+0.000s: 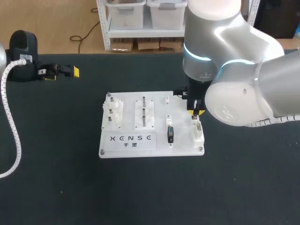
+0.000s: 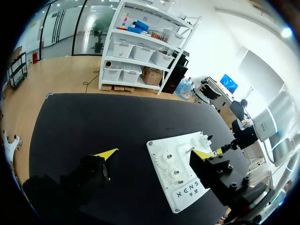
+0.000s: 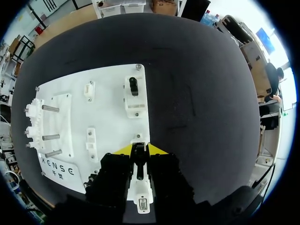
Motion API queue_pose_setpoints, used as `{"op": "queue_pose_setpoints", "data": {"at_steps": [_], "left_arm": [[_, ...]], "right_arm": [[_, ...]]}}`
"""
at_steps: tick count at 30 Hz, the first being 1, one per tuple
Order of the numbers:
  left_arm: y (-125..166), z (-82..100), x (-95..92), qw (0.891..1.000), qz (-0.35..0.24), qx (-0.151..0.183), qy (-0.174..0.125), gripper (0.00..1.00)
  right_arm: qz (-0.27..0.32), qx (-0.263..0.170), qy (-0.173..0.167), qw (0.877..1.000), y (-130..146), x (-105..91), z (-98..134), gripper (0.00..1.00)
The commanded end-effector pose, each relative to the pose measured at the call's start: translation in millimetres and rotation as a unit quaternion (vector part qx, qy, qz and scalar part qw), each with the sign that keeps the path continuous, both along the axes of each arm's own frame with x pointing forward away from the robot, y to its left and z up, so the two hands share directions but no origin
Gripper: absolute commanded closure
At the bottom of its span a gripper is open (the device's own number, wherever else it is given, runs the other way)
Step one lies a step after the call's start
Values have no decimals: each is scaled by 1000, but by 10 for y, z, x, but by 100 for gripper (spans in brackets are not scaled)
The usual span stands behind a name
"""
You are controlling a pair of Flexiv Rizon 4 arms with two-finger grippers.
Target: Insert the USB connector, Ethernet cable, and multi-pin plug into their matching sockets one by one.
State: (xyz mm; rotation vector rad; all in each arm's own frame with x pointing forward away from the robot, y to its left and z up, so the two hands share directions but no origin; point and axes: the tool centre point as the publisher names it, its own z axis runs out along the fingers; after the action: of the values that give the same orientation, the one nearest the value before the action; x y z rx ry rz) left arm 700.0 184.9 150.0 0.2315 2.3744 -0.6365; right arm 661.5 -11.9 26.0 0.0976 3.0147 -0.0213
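The white socket board (image 1: pixel 159 108) lies mid-table. A black USB connector (image 1: pixel 170 134) stands in its socket near the front edge. My right gripper (image 1: pixel 195 111) hangs over the board's right side, above the back end of the white multi-pin socket block (image 1: pixel 198 132). In the right wrist view this gripper (image 3: pixel 139 149) is shut on a slim dark plug (image 3: pixel 139 161), with the socket block (image 3: pixel 141 199) right under it. Ahead of it, a second white block (image 3: pixel 134 101) holds a black connector (image 3: pixel 133 86). My left gripper (image 1: pixel 62 72) is open and empty, far off at the back left.
The board's left part (image 3: pixel 112 117) carries white gears (image 1: pixel 114 112) and a plate with upright pegs (image 1: pixel 144 112). In the left wrist view the board (image 2: pixel 161 147) lies to the right, partly behind the open gripper's right finger. A white coiled hose (image 1: pixel 10 117) hangs along the left edge.
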Motion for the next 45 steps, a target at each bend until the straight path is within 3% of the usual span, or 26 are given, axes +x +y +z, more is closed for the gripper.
{"op": "queue_pose_setpoints", "data": {"at_steps": [1,45], "left_arm": [[0,0,0,1000,0,0,0,0],[0,0,0,1000,0,0,0,0]], "right_arm": [[1,0,0,1000,8,-5,-6,100],[0,-3,7,1000,12,13,-66,100]]}}
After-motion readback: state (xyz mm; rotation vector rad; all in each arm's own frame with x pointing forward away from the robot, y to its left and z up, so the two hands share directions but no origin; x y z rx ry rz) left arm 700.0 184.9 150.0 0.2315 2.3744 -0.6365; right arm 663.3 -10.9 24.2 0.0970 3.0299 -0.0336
